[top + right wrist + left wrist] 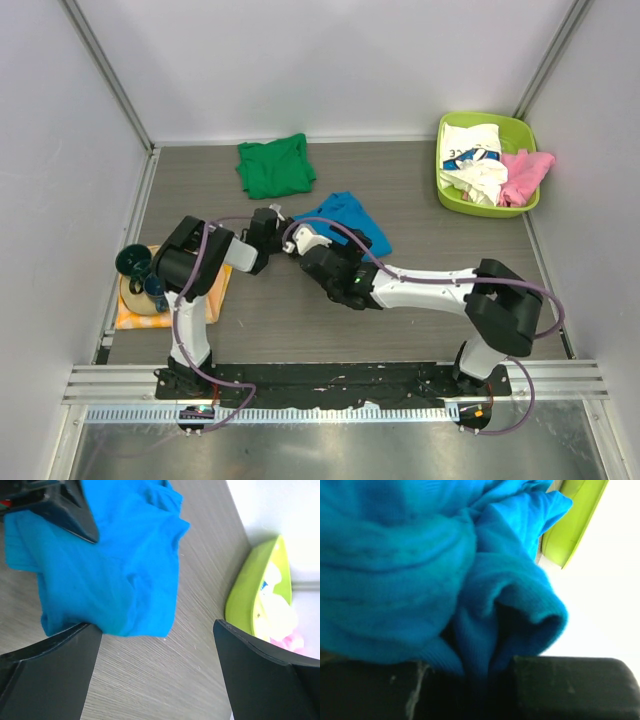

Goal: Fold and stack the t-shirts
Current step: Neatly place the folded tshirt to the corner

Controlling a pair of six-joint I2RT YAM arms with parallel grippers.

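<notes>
Closest to the left wrist lens, the left gripper [486, 682] is clamping a bunched fold of the blue t-shirt [415, 555]. Its jaws are pressing together on the cloth, and a rolled hem or sleeve opening is bulging just above them. Beyond that fold, the lime tub [570, 525] is showing at the upper right. In the right wrist view, the right gripper [156, 627] is hanging with its jaws wide apart and gripping nothing. The lower edge of the blue t-shirt is lying just beside its left finger, and bare grey surface [200, 630] is filling most of the gap. In the overhead view, both grippers are meeting near the middle of the surface, at the near-left edge of the blue t-shirt. That shirt is lying crumpled and unfolded, slightly right of centre. The green t-shirt [275, 167] is lying apart from it toward the far edge, gathered into a rough square. The lime tub is sitting in the far right corner and holding a white printed t-shirt [472, 150] and a pink t-shirt [525, 172], with the pink one drooping over the right rim. At the left edge, an orange checked cloth [135, 318] is lying under small teal mugs.
</notes>
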